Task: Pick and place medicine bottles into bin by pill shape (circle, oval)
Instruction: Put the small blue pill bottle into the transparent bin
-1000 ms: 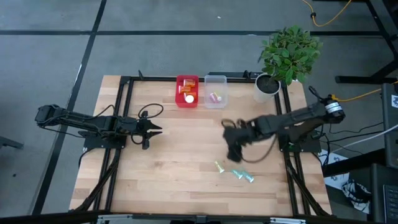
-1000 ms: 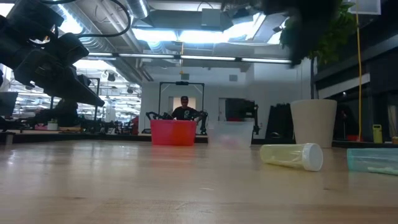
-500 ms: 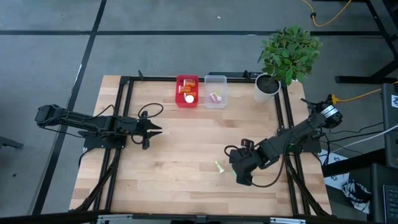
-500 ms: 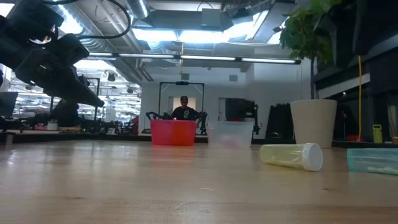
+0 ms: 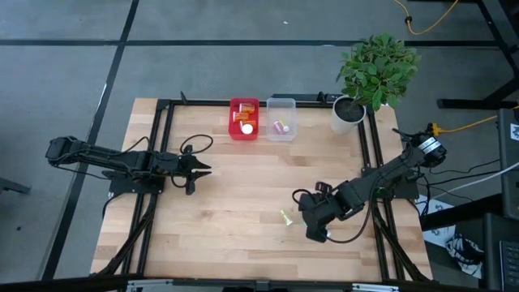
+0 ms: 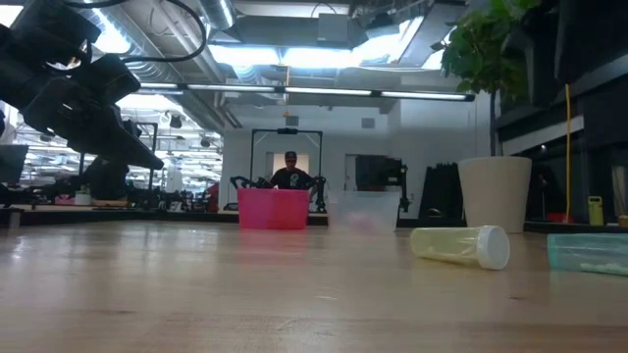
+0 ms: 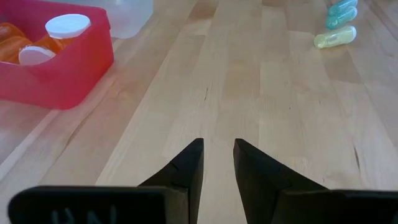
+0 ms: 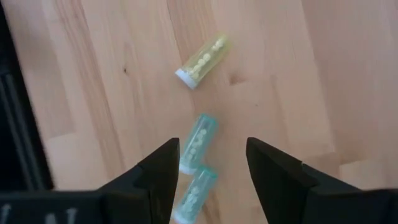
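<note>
Sorted so far, by our count: orange medicine bottles point(image 5: 246, 122) with white caps lie in the red bin point(image 5: 233, 132); the clear bin point(image 5: 292, 132) beside it holds a pink vial point(image 5: 280, 126) and a yellow one.

Left on the table point(image 5: 235, 203): a yellow vial point(image 8: 202, 61), a teal vial point(image 8: 198, 143) and a second teal vial point(image 8: 194, 193), all lying on their sides near one another.

Right pincer point(image 8: 210, 171): released, jaws apart, hanging over the teal vials, grasping nothing.

Left pincer point(image 7: 218, 155): waiting at the table's left side, jaws nearly together, empty.

We judge the task well past halfway, three vials outstanding.
</note>
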### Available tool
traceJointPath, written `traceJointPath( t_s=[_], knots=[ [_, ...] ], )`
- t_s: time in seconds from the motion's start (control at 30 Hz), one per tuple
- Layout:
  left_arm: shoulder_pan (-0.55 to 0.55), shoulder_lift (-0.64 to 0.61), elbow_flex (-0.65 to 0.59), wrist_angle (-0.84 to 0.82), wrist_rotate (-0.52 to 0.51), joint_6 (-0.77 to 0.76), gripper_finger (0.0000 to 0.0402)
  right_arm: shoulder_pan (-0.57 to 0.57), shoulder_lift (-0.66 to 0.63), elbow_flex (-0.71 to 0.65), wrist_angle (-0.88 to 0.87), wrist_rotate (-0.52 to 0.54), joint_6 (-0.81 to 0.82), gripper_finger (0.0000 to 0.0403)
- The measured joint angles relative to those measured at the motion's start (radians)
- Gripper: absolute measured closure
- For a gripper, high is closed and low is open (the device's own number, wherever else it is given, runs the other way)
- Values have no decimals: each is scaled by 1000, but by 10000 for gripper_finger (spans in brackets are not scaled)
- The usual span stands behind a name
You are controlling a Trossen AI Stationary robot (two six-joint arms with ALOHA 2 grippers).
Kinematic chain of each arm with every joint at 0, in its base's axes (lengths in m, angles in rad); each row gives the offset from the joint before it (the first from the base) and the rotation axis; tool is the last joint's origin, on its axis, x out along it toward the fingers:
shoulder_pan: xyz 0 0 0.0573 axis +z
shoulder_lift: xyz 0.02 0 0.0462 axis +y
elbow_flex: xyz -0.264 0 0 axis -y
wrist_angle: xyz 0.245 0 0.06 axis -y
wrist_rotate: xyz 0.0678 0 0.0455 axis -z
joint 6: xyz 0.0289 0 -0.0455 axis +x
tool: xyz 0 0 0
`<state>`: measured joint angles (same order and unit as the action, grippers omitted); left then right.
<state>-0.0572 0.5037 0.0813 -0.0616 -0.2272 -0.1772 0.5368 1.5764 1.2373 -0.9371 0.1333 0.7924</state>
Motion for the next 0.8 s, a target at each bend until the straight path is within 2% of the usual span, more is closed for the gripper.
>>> traceJointPath(
  t_s=[0.27,0.47,0.57,0.63,0.73,0.8],
  knots=[
    [0,0,0,0,0,1,319,43,-2,-72,-4,-74,154,214],
    [0,0,0,-8,0,2,319,30,-1,-193,7,-304,302,214],
    [0,0,0,-8,-5,3,319,23,-1,-230,61,-369,305,214],
    [-1,0,0,-5,-110,10,319,13,-1,-249,120,-389,276,214],
    [0,14,0,-19,-353,55,319,-4,-1,-287,225,-389,254,214],
    [0,13,0,-21,-446,81,319,-15,-1,-315,278,-394,253,214]
  ],
)
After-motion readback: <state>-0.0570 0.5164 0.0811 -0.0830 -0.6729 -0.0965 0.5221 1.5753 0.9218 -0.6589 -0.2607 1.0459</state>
